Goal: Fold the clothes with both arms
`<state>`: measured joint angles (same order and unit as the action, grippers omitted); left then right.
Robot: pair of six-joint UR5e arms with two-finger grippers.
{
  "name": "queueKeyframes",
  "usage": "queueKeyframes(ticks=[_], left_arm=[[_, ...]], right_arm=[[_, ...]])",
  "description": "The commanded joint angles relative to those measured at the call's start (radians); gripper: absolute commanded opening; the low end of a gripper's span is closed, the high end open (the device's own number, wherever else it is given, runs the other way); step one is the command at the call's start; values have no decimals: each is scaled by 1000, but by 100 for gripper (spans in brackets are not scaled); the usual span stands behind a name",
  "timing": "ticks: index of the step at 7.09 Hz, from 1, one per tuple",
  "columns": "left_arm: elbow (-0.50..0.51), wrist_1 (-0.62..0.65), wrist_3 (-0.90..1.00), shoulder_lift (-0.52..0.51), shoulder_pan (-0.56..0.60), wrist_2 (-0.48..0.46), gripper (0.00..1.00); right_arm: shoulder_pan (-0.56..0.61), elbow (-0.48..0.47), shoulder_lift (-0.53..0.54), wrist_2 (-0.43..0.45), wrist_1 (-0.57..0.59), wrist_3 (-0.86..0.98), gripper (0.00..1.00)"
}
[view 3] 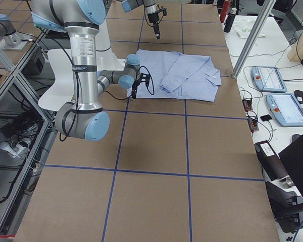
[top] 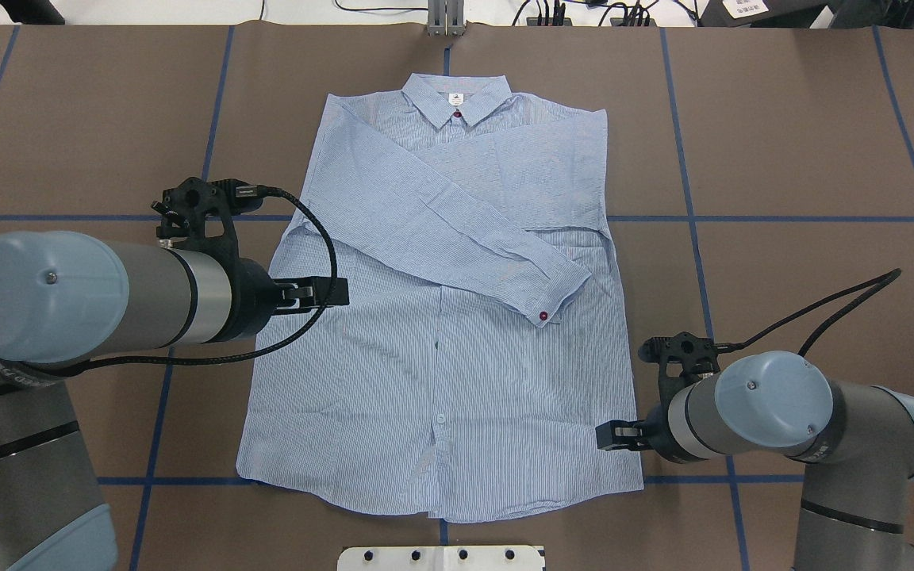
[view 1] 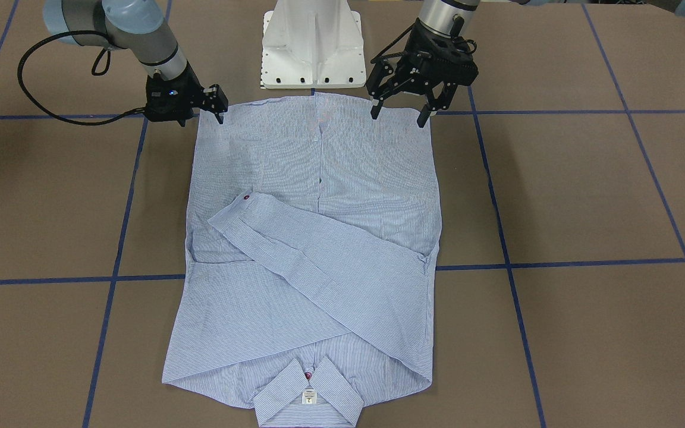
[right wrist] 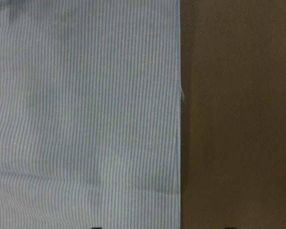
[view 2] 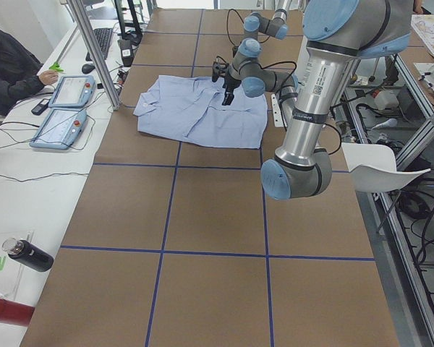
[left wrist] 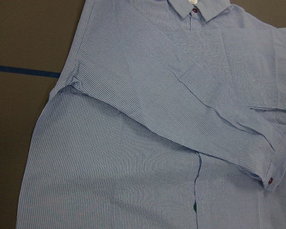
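First, the front-facing view: the shirt point(view 1: 319, 249) lies flat and face-up on the table point(view 1: 586, 190), its collar point(view 1: 310, 392) away from the robot and its hem just before the white pedestal point(view 1: 313, 53). One sleeve point(view 1: 330, 261) crosses the chest diagonally, and its cuff point(view 1: 241, 205) with a red button lies on the front panel. The left end effector point(view 1: 398, 117) hangs over the hem with its fingers spread wide and nothing between them. The right end effector point(view 1: 216, 110) sits at the opposite hem corner. Next, the overhead view: the shirt point(top: 441, 381) is centred between the arms. The left end effector point(top: 330, 292) reaches in over its side edge at mid-body, and the right end effector point(top: 614, 436) points at the side seam near the hem. From the left end of the table, the shirt point(view 2: 202, 116) appears far off beyond the large near arm point(view 2: 311, 108). From the right end, the right end effector point(view 3: 135, 91) is low at the near hem corner of the shirt point(view 3: 182, 75), while the left end effector point(view 3: 156, 31) is raised well above the table. The left wrist view looks down on the folded sleeve point(left wrist: 181, 95) and its cuff point(left wrist: 271, 174). The right wrist view shows the shirt's straight edge point(right wrist: 177, 119) against the bare table point(right wrist: 238, 119). Two dark tips sit apart at the lower border on either side of that edge, so this end effector is released too.
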<state>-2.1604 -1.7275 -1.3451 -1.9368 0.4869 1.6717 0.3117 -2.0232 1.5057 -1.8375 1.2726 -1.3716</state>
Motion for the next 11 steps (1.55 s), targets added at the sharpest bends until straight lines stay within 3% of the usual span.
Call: queueKeyframes(ticks=[1, 6, 11], left_arm=[[-3, 2, 0, -1, 1, -1, 99], [-3, 3, 0, 6, 2, -1, 99], [-4, 5, 0, 1, 2, -1, 99]], right_arm=[[-34, 6, 2, 4, 25, 0, 83], [-62, -6, -5, -6, 42, -1, 80], [-65, -6, 1, -19, 42, 0, 53]])
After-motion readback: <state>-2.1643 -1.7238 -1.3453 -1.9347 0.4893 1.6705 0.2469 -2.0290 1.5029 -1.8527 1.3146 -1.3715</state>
